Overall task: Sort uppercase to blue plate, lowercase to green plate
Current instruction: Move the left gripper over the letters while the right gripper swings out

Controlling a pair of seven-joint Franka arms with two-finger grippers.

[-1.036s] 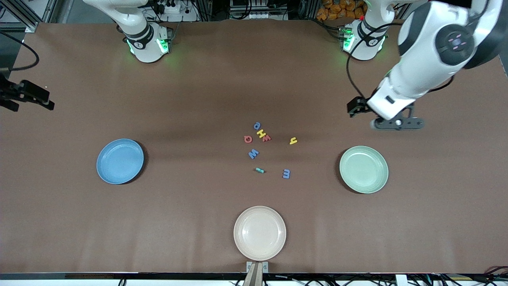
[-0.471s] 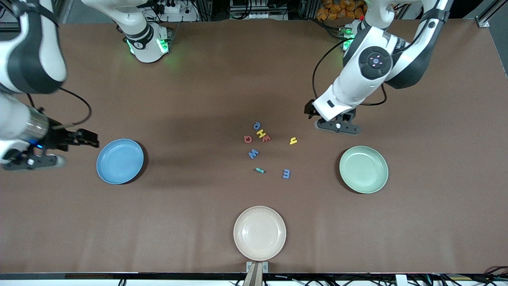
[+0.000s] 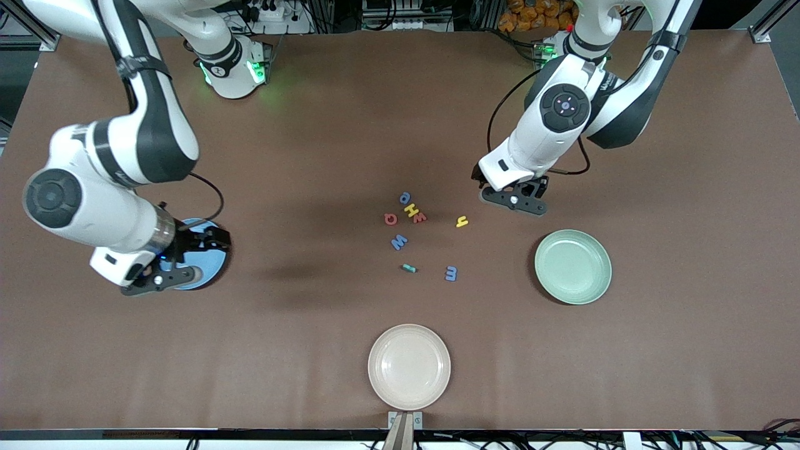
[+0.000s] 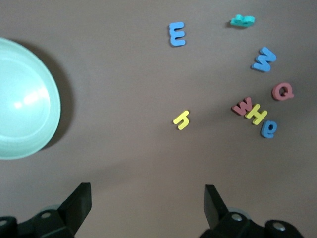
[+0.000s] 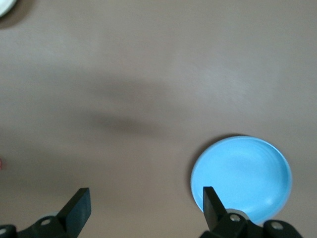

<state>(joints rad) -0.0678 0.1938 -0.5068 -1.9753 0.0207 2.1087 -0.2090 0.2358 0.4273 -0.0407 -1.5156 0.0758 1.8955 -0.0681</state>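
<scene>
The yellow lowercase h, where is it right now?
The yellow h lies alone on the table, between the letter cluster and the green plate, toward the left arm's end.

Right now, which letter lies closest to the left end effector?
The yellow h, lying apart from the cluster toward the left arm's end, just below the open left end effector.

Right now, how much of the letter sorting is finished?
Nothing is sorted: the blue plate and green plate hold no letters. All letters, such as the yellow h and blue W, lie mid-table. Left gripper hovers open near the h; right gripper hangs open over the blue plate.
</scene>
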